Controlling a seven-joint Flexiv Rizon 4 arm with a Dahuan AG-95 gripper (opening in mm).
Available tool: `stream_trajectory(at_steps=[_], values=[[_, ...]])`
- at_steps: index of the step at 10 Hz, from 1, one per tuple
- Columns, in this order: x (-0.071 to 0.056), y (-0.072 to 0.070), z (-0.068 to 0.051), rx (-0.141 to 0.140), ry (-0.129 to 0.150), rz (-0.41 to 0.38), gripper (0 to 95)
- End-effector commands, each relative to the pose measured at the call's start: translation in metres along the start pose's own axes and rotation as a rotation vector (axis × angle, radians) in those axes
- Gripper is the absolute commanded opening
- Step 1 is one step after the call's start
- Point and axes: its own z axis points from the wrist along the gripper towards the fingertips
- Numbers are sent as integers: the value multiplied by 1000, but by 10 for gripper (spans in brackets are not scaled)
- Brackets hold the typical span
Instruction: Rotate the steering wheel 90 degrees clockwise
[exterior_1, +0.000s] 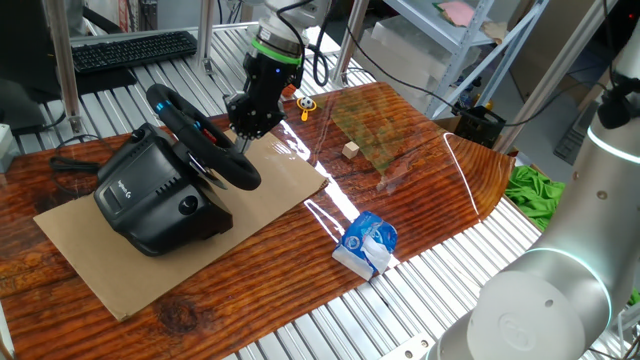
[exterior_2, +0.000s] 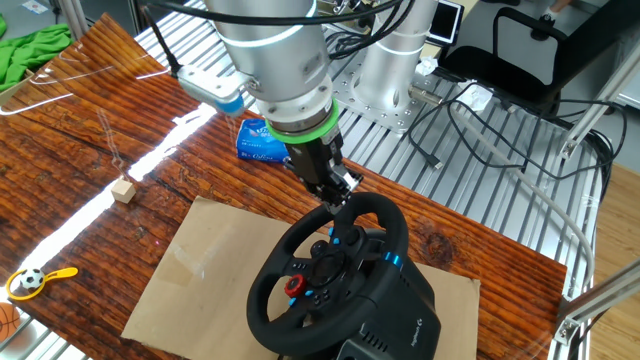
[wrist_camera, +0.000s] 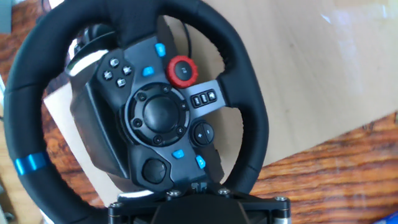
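The black steering wheel (exterior_1: 205, 135) stands tilted on its bulky black base (exterior_1: 150, 195) with a white logo, on a cardboard sheet (exterior_1: 130, 260). In the other fixed view its thick rim (exterior_2: 270, 290) rings a hub with a red button (exterior_2: 295, 286) and blue lights. My gripper (exterior_2: 338, 195) is at the wheel's far rim and looks shut on it; it also shows in both fixed views (exterior_1: 245, 128). In the hand view the wheel (wrist_camera: 249, 93) fills the frame, with the red button (wrist_camera: 183, 70) above the hub. The rim runs under the gripper body at the bottom edge, so the fingertips are hidden.
A small wooden block (exterior_1: 349, 150), a clear plastic sheet (exterior_1: 380, 130) and a blue-white packet (exterior_1: 368, 243) lie right of the cardboard. A yellow toy with a small ball (exterior_2: 35, 280) lies near the table edge. A black keyboard (exterior_1: 130, 50) sits behind.
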Motion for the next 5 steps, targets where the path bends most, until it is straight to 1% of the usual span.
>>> stream_trajectory(at_steps=[1,2,3,5], values=[[1,-1,0,-1,0,1,0],[1,-1,0,-10,5,8,0],[1,-1,0,-10,5,13,0],[1,-1,0,-20,6,33,0]])
